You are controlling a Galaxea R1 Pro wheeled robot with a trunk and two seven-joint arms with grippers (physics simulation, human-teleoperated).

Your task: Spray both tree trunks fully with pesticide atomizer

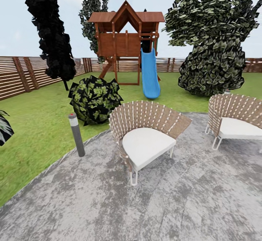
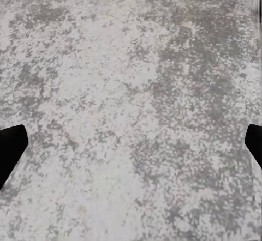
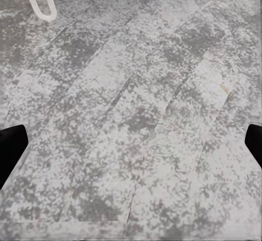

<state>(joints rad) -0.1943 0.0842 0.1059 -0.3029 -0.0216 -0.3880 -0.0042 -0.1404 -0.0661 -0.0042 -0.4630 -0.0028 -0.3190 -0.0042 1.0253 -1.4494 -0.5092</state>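
Risk: both grippers, left gripper (image 2: 131, 143) and right gripper (image 3: 131, 143), spread and empty over paving (image 1: 163, 204); driving on could clip the chair (image 1: 145, 141) mid-frame or post (image 1: 76, 135) at left.

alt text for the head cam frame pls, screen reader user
Two woven chairs with white cushions, one near and one at the right edge, stand on grey stone paving. Behind them is a green lawn with a wooden playhouse, a blue slide, a fence, bushes and a short grey post.

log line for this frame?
phase: transit | left hand: open, empty, over paving | right hand: open, empty | ahead: chair, bollard, playhouse
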